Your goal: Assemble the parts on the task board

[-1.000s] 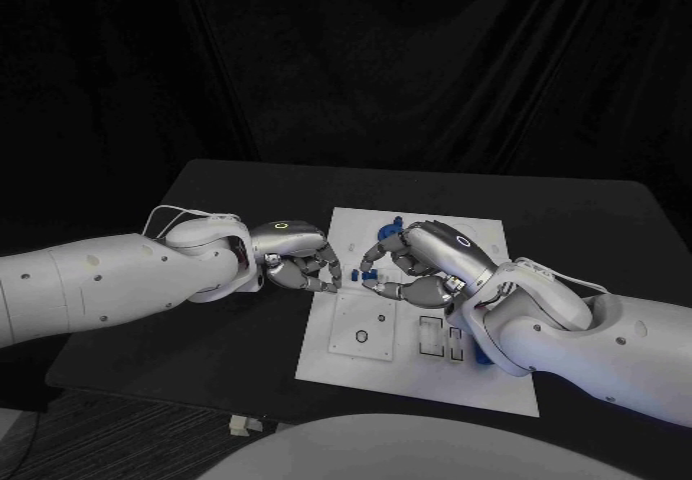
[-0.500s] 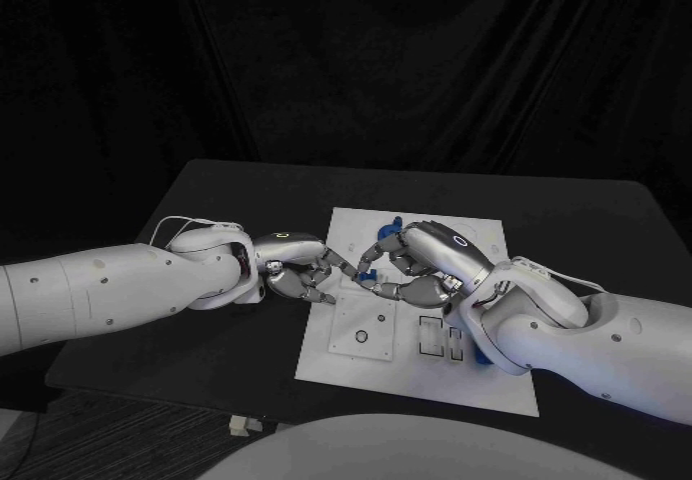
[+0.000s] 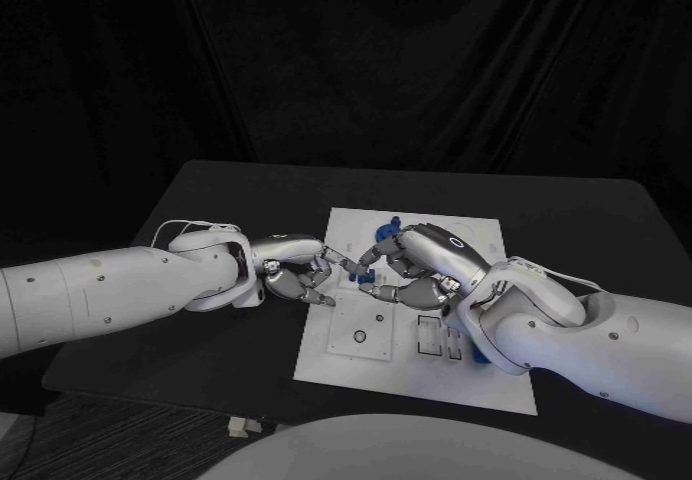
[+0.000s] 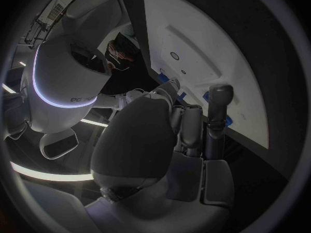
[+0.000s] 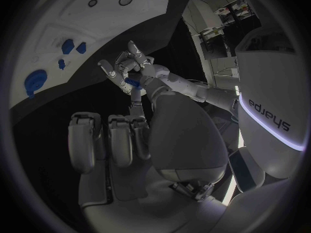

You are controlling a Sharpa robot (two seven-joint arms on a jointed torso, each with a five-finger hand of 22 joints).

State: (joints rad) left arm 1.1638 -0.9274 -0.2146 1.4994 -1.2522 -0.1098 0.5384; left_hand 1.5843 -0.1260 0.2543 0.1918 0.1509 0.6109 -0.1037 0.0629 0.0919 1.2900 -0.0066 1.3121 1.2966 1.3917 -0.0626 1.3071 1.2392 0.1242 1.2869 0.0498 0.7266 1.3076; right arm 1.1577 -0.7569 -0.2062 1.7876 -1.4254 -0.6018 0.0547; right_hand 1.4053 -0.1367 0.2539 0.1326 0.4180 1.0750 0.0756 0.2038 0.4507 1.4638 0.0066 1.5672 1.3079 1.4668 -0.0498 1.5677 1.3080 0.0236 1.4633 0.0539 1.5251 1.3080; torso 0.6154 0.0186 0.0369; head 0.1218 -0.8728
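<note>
The white task board (image 3: 418, 385) lies in the middle of the black table. Above its left half my left hand (image 3: 296, 268) and my right hand (image 3: 421, 265) meet fingertip to fingertip. A small blue part (image 3: 368, 270) sits between them. In the right wrist view my right hand pinches this blue part (image 5: 132, 82) from one side, and a finger of the left hand touches it from the other. Other blue parts (image 5: 36, 80) sit on the board (image 5: 58, 20).
More blue parts show at the board's far edge (image 3: 389, 228) and beside the slots under my right forearm (image 3: 454, 348). Two round holes (image 3: 378, 322) lie in the board's near left part. Bare black table (image 3: 216, 340) surrounds the board.
The left hand has uncurled and stretched its fingers to the right, reaching the blue part that the right hand holds up. The right hand has hardly moved.
</note>
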